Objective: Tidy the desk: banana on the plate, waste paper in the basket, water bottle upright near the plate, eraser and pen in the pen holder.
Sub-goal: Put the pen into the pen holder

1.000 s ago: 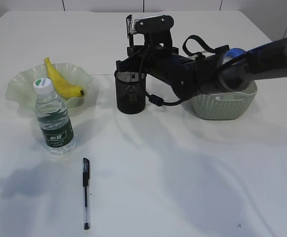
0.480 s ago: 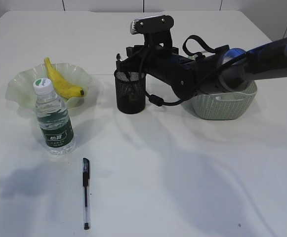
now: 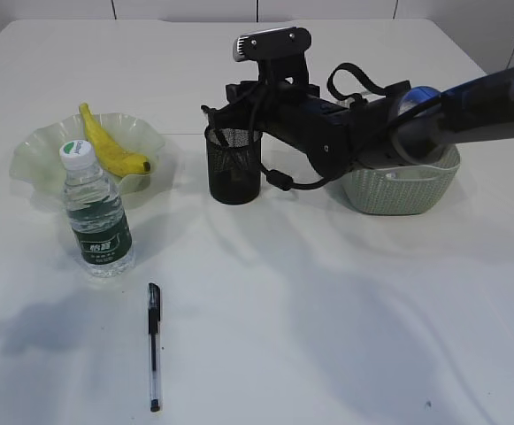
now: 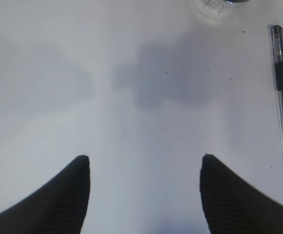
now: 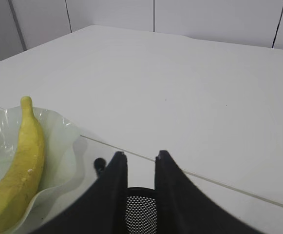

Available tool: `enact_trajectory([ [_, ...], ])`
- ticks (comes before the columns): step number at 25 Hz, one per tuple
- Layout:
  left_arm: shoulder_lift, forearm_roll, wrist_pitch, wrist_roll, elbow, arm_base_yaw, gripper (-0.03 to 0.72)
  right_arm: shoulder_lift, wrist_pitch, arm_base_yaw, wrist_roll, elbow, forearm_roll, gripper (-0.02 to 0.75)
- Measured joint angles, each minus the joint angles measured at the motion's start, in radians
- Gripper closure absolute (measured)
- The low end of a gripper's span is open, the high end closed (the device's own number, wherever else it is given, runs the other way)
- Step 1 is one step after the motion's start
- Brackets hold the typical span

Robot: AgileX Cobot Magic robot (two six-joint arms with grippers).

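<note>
Right hand over white table, pale panelled wall behind.

your right arm reaches in from the right edge and stretches leftward, low and nearly level, its wrist camera block riding on top. the right gripper sits at the far left end of that arm; its two dark fingers run close and parallel, only a thin gap between the tips. your left gripper points down, its two dark fingertips set wide apart with nothing between them. the left arm itself does not show in the exterior view
</note>
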Motion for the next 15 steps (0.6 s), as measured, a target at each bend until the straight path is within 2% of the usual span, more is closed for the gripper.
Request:
enact_trajectory([
  [8, 0.000, 0.000, 0.000, 0.000, 0.000, 0.000, 0.193, -0.071, 0.084, 0.000, 0.000, 0.000, -0.001, 0.579],
  [15, 0.000, 0.000, 0.000, 0.000, 0.000, 0.000, 0.193, -0.218, 0.385, 0.000, 0.000, 0.000, -0.007, 0.577],
])
